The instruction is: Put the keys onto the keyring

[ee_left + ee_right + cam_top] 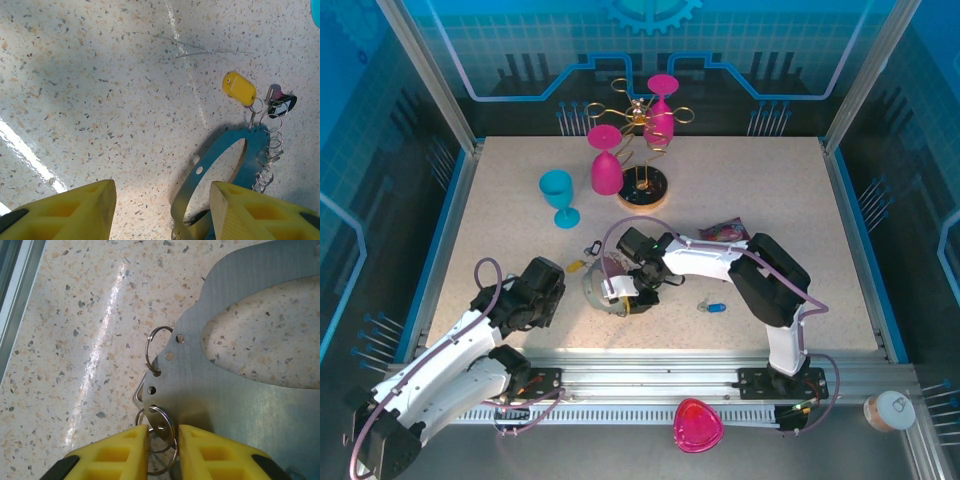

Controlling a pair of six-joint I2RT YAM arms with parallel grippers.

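Since the keyring [240,405] looks thin, stiff and slick, its flat rim suits gripping: the right end effector [164,434] is part open there, the left end effector [161,189] gapes wide.

Robot lab cell, no doubt about it; aluminium frame posts [428,70] rise well out beyond both sets of fingers and box in the speckled table [500,200]; far ahead of the fingers stand blue wall panels [740,40] printed with circuit lines and a gear [650,12]; back behind the fingers, at the near edge, a slotted metal rail [650,380] carries the bolted bases of the left arm [450,365] and right arm [710,258]; a purple cable [480,272] loops off the arm; under the yellow left fingers [75,210] and yellow right fingers [115,455], that same flecked tabletop, streaked with glare.
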